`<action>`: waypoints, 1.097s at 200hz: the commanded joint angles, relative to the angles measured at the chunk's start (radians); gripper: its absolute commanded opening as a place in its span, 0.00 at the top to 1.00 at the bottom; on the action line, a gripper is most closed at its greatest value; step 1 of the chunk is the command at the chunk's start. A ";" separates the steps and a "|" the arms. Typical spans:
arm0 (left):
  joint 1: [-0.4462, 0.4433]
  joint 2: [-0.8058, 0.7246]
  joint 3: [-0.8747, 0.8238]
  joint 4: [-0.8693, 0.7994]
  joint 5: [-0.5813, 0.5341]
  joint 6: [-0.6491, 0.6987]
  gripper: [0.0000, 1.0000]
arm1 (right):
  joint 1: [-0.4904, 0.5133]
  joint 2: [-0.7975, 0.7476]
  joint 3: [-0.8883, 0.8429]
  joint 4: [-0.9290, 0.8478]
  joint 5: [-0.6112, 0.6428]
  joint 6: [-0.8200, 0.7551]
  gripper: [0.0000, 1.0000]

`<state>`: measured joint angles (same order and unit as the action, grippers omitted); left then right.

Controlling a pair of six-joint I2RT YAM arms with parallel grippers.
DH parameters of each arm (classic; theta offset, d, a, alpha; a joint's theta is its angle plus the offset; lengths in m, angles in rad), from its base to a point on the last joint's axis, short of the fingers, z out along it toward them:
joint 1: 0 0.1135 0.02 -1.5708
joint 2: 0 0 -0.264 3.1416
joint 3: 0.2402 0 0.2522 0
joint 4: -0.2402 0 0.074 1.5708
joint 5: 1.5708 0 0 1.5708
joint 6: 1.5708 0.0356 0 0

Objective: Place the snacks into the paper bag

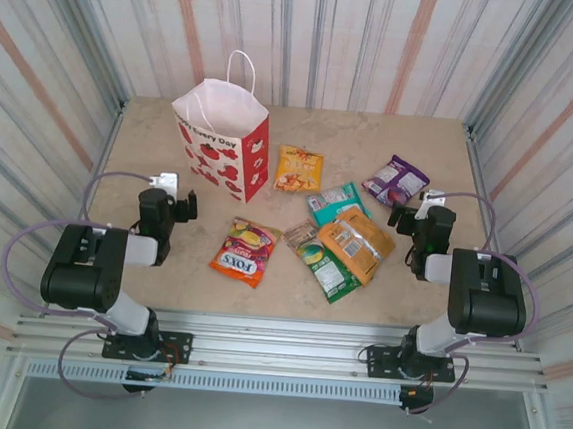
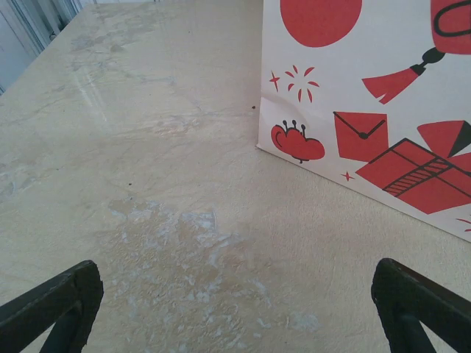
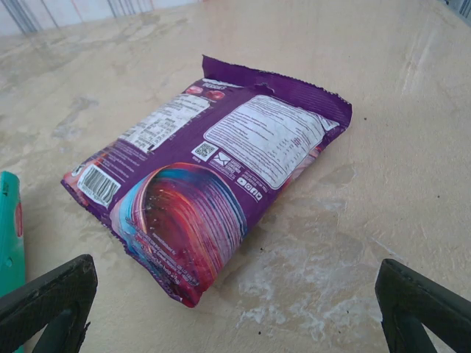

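In the top external view, your paper bag point(image 1: 223, 139) stands upright at the upper left of the table point(image 1: 152, 143), mouth open. The orange-yellow packet point(image 1: 298, 169) lies just right of it and the FOX'S packet point(image 1: 245, 252) lower, near centre. At centre right the teal packet point(image 1: 338, 203), orange packet point(image 1: 355, 243) and green packet point(image 1: 326, 268) overlap. The orange one lies across the other two and hides part of each. A brownish edge shows at the cluster's left, too covered to name. The purple packet point(image 1: 396, 180) lies alone at upper right. Your left gripper point(image 1: 182, 205) sits below the bag and your right gripper point(image 1: 401, 220) below the purple packet. Their jaws are too small here to judge.

In the left wrist view, the bag's lower corner is cut off by the top and right edges. The gripper's fingers point(image 2: 59, 305) show as tips in the bottom corners, spread wide over bare table.

In the right wrist view, the purple packet lies printed back up, centre frame. The fingers point(image 3: 51, 301) are spread wide in the bottom corners. A teal sliver is cropped at the left edge.
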<state>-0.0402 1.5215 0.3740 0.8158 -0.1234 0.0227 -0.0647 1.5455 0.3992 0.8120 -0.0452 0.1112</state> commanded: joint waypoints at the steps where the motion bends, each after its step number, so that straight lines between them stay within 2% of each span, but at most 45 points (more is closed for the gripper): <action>1: 0.002 -0.012 0.019 0.003 0.000 0.005 0.01 | 0.006 0.007 0.009 0.000 0.017 -0.015 0.01; 194: -0.002 -0.021 0.018 0.006 0.002 0.011 0.01 | 0.011 -0.002 -0.002 0.013 0.022 -0.018 0.01; 206: -0.020 -0.059 0.042 -0.048 -0.027 0.029 0.03 | 0.014 -0.011 -0.003 0.016 0.034 -0.018 0.01; 219: -0.038 -0.155 0.103 -0.253 -0.070 0.023 0.04 | 0.022 -0.071 0.020 -0.074 0.042 -0.021 0.01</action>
<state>-0.0502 1.4944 0.3862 0.7635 -0.1345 0.0269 -0.0563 1.5425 0.3992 0.8101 -0.0395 0.1112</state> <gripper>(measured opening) 0.964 0.990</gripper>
